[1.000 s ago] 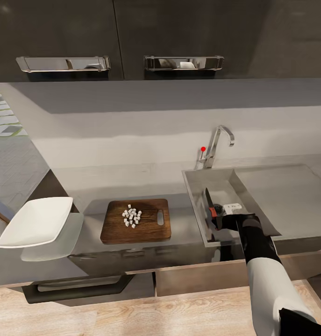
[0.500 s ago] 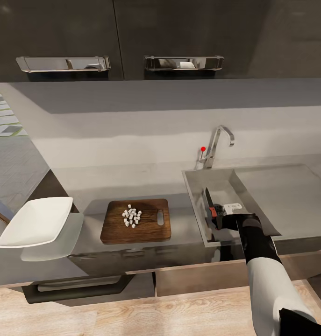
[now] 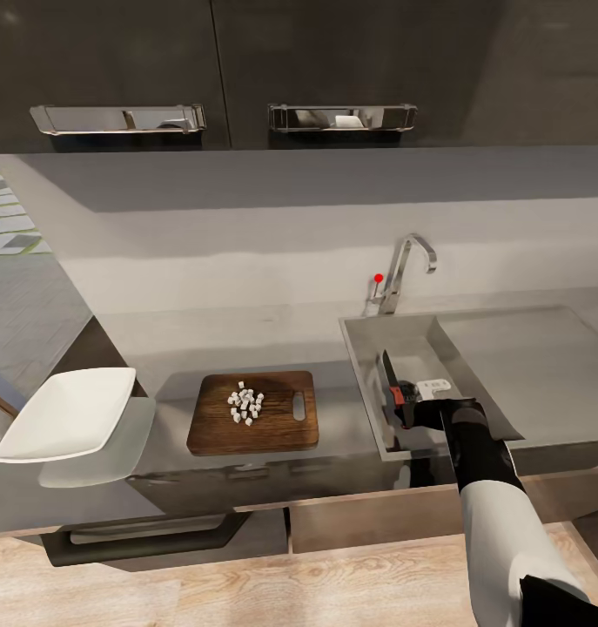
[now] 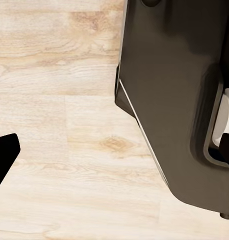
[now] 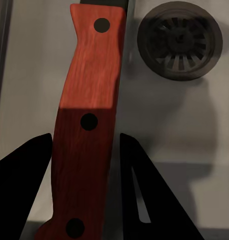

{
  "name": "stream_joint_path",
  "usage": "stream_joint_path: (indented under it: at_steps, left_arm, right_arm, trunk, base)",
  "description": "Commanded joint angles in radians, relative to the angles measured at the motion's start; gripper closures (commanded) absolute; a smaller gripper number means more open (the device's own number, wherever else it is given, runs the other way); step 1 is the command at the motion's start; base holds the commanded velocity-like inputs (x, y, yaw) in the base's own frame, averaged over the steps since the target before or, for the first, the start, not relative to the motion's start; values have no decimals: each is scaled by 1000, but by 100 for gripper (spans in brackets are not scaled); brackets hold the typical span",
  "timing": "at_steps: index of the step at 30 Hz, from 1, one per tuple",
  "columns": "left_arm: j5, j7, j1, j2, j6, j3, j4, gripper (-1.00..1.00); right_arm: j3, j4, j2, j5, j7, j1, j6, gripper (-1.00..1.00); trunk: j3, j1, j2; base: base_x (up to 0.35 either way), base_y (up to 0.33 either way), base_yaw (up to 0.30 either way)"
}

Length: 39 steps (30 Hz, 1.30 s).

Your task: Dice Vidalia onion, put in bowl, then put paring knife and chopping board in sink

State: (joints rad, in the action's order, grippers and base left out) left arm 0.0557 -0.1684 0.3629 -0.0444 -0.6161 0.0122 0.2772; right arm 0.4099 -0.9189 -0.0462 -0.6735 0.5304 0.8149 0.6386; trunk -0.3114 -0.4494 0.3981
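Observation:
My right gripper (image 3: 406, 403) hangs over the grey sink (image 3: 366, 361), shut on the red handle of the paring knife (image 3: 391, 376), whose dark blade points away from me. In the right wrist view the handle (image 5: 89, 120) lies between the two black fingers (image 5: 27, 175), with the round drain (image 5: 179, 40) beyond. The Vidalia onion (image 3: 246, 407) lies as small white dice on the dark brown chopping board (image 3: 277, 427). The white square bowl (image 3: 68, 414) sits at the countertop's (image 3: 246, 344) left end. My left gripper (image 4: 117, 152) is open above the wooden floor.
A chrome tap (image 3: 405, 266) with a red knob (image 3: 379, 279) stands behind the basin, and the drainboard (image 3: 534, 366) stretches to its right. Dark wall cabinets (image 3: 246, 61) hang overhead. A dark drawer handle (image 3: 146, 535) juts out below the counter's front edge.

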Motion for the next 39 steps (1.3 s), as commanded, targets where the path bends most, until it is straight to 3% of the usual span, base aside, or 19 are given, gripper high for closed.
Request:
stream_joint_path:
  at_steps: [1,16,29,39]
  left_arm:
    - [6,0,1,0,-1,2,2,-100]
    - [6,0,1,0,-2,2,2,-100]
    - [6,0,1,0,-2,2,2,-100]
    - [6,0,1,0,-2,2,2,-100]
  right_arm:
    - [4,-1,-1,-10,10,1,1,100]
    - [3,-125,-1,-11,13,1,26,100]
    - [1,-110,-4,-9,12,1,27,100]
    - [3,-18,-1,-11,6,1,20,100]
  trunk:
    - [-2,-1,2]
    - [-2,-1,2]
    - [-2,-1,2]
    - [-2,-1,2]
  base:
    - [0,0,0]
    - [0,0,0]
    - [0,0,0]
    - [0,0,0]
